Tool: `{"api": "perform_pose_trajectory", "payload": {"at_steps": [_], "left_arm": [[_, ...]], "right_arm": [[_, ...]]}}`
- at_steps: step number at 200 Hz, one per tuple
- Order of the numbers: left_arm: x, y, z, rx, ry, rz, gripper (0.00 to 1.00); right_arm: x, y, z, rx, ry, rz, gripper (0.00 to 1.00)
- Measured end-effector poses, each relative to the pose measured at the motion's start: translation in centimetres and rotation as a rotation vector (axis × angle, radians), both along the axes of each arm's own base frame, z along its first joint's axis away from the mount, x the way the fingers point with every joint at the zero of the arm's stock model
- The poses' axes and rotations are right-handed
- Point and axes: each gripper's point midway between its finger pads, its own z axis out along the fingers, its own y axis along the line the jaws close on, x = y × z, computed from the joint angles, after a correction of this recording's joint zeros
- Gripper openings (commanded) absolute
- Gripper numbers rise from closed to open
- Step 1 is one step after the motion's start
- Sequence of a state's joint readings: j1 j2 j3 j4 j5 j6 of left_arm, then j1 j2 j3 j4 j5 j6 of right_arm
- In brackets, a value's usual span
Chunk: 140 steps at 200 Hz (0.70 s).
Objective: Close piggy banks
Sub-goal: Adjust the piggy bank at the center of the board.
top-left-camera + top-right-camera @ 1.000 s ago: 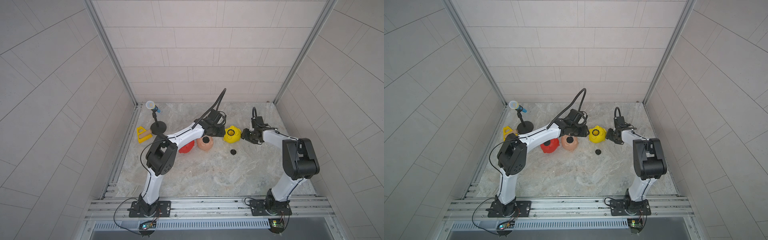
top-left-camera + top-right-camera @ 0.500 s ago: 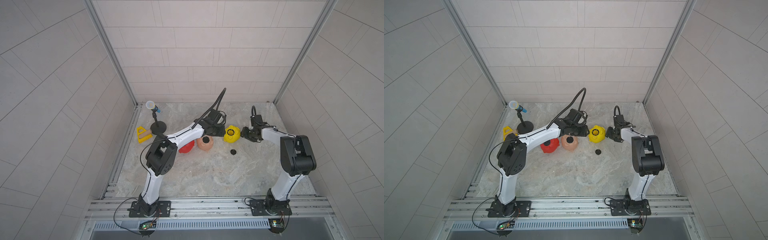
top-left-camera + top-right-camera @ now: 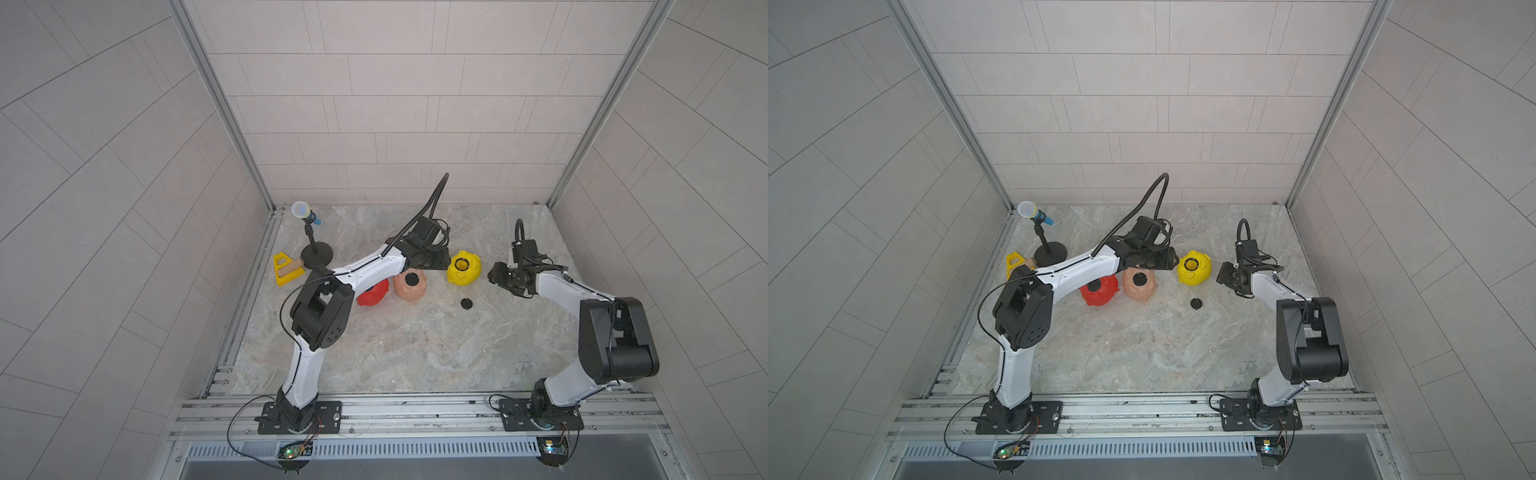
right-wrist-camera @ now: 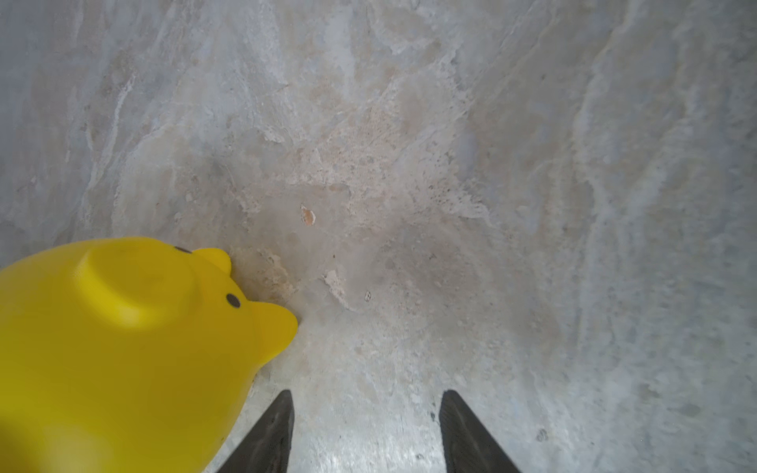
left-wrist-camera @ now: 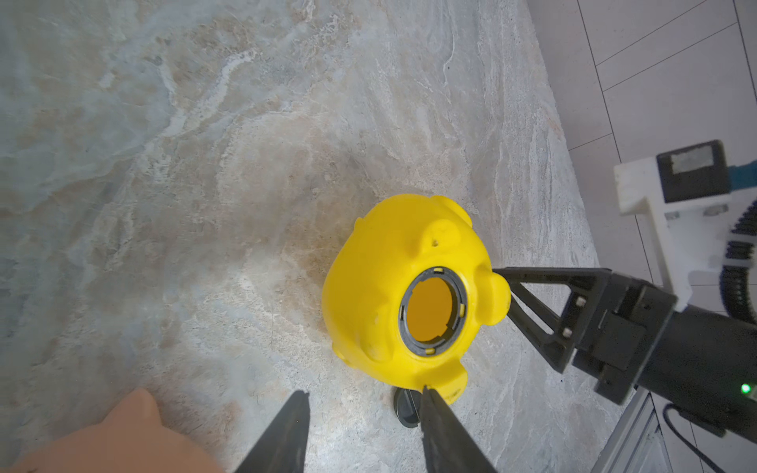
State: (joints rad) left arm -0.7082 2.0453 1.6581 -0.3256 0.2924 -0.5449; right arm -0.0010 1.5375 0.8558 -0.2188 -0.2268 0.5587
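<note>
The yellow piggy bank [image 3: 464, 269] [image 3: 1192, 268] [image 5: 381, 286] lies belly up, its round hole uncovered. A loose black cap [image 3: 466, 304] [image 3: 1196, 304] [image 5: 405, 409] lies on the table just in front of it. The peach-pink piggy bank [image 3: 410, 284] [image 3: 1139, 284] and the red one [image 3: 373, 293] [image 3: 1099, 290] lie to its left, each with a black cap in its belly. My left gripper [image 3: 444, 262] [image 5: 364, 391] is open beside the yellow pig, holding nothing. My right gripper [image 3: 496, 274] [image 4: 367, 393] is open on the pig's [image 4: 123, 348] other side.
A microphone on a round stand [image 3: 311, 237] and a yellow triangular toy [image 3: 286, 268] stand at the back left. Tiled walls close the marble table [image 3: 415, 353] on three sides. The left forearm passes over the red pig.
The right arm's elbow has shifted slightly to the right. The pigs and the loose cap have stayed where they were.
</note>
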Motion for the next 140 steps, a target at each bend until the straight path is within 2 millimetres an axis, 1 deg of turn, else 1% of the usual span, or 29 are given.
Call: {"api": "perform_pose_trajectory", "payload": {"at_steps": [20, 46, 74, 88, 112, 140], "left_arm": [[0.3, -0.1, 0.5, -0.009, -0.007, 0.0, 0.51], [1.0, -0.8, 1.4, -0.033, -0.03, -0.002, 0.51], [2.1, -2.0, 1.9, -0.067, -0.052, -0.005, 0.51], [2.7, -2.6, 1.6, -0.073, -0.054, -0.008, 0.51], [3.5, -3.3, 0.2, -0.063, -0.041, -0.008, 0.51], [3.5, -3.5, -1.6, -0.05, -0.008, -0.01, 0.5]], "right_arm": [[-1.1, 0.2, -0.1, 0.009, -0.005, 0.006, 0.58], [-2.5, 0.6, -0.9, 0.022, 0.013, 0.017, 0.57], [-3.1, 1.4, -1.5, 0.036, 0.028, 0.04, 0.57], [-2.9, 1.8, -1.4, 0.044, 0.022, 0.05, 0.57], [-2.8, 2.2, -1.4, 0.053, 0.017, 0.062, 0.56], [-2.8, 2.7, -1.6, 0.06, 0.021, 0.073, 0.56]]}}
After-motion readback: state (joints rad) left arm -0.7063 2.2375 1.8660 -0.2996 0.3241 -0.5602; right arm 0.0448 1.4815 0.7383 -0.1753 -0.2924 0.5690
